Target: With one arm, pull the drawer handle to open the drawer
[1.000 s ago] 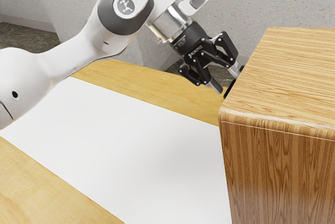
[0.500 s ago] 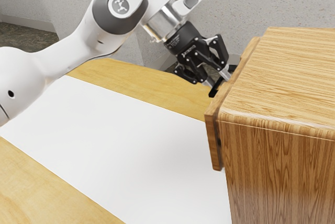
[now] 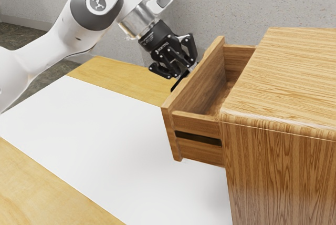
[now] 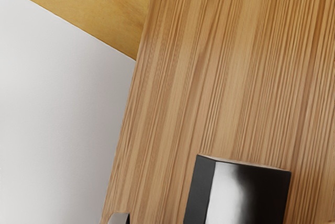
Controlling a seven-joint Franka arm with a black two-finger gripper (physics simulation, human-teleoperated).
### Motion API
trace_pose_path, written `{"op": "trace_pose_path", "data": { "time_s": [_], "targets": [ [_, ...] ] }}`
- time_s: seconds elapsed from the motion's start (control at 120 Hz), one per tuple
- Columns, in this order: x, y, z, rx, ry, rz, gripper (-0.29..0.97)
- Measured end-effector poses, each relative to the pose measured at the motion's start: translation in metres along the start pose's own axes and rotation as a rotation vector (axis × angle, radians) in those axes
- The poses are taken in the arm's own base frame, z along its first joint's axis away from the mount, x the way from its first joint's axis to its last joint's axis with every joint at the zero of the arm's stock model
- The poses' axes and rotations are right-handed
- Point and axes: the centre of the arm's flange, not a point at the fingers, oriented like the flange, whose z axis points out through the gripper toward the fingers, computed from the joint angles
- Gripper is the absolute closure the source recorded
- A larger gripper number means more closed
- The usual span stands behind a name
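**A:** Where is the drawer?

**B:** The drawer (image 3: pixel 199 91) stands open. It juts well out of the top of the cabinet (image 3: pixel 283 146), toward the exterior view's left. Its inside is in shadow, and a dark slot runs along its near side.

**A:** And the claw?

**B:** The claw (image 3: pixel 181 75) is right up against the outer face of the drawer's front panel, near that panel's middle. The white arm (image 3: pixel 58 41) comes in from the upper left and slopes down to it.

**A:** Clenched or released?

**B:** I cannot tell. The panel hides the claw's tip in the exterior view.

**A:** Can you see the handle?

**B:** Yes, in the wrist view. The handle (image 4: pixel 243 195) is a glossy black block standing on the striped wood of the panel, just under the hand.

**A:** What is around the cabinet?

**B:** It sits on a wooden bench (image 3: pixel 31 193). A white sheet (image 3: pixel 105 141) lies across the bench and passes under the open drawer. The wrist view shows the same sheet and bare wood beside the panel's edge.
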Motion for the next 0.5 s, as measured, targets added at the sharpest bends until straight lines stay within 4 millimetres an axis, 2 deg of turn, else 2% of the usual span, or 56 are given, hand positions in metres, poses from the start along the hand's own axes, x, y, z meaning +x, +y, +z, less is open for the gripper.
{"op": "trace_pose_path", "data": {
  "time_s": [0.242,0.5],
  "targets": [
    [-0.001,-0.022,-0.013,0.019,0.004,-0.040,0.58],
    [-0.007,-0.029,-0.031,0.024,0.013,-0.049,0.57]
  ]
}}
